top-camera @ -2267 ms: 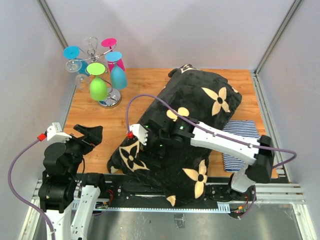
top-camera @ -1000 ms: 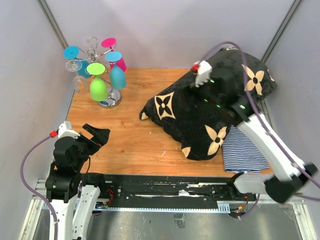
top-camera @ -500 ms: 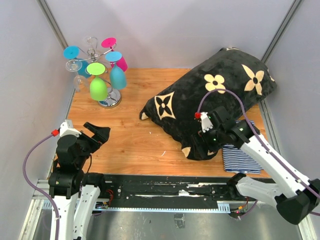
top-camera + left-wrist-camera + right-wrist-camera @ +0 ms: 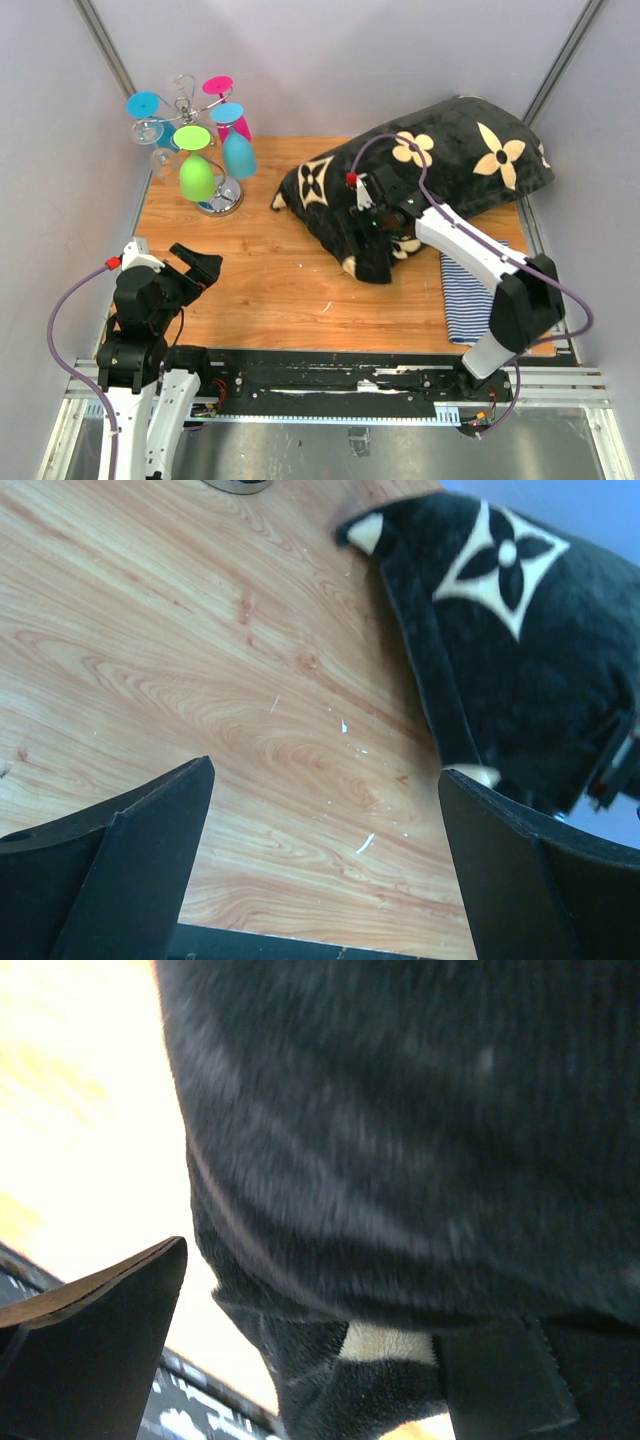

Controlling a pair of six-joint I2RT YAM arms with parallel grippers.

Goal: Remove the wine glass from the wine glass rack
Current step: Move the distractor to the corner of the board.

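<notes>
The wine glass rack (image 4: 184, 96) stands at the table's far left corner on a round chrome base (image 4: 222, 202). Several wine glasses hang upside down from it: a green wine glass (image 4: 196, 176) nearest me, a light blue one (image 4: 237, 155), a pink one (image 4: 236, 126) and clear ones. My left gripper (image 4: 196, 268) hovers open over bare wood near the front left, well short of the rack. In the left wrist view my left gripper (image 4: 325, 780) has nothing in it. My right gripper (image 4: 368, 235) is open against a black pillow (image 4: 450, 150). The pillow's corner (image 4: 360, 1380) lies between its wide-apart fingers (image 4: 110, 1310).
The black pillow with cream flower marks covers the back right of the wooden table (image 4: 280, 290). A blue-and-white striped cloth (image 4: 465, 295) lies at the front right. Grey walls close in the left, back and right sides. A sliver of the rack's base (image 4: 238, 484) shows in the left wrist view.
My right arm swung from the table's middle toward the back right, and the pillow shifted with it toward the back and right. The left arm barely moved.
</notes>
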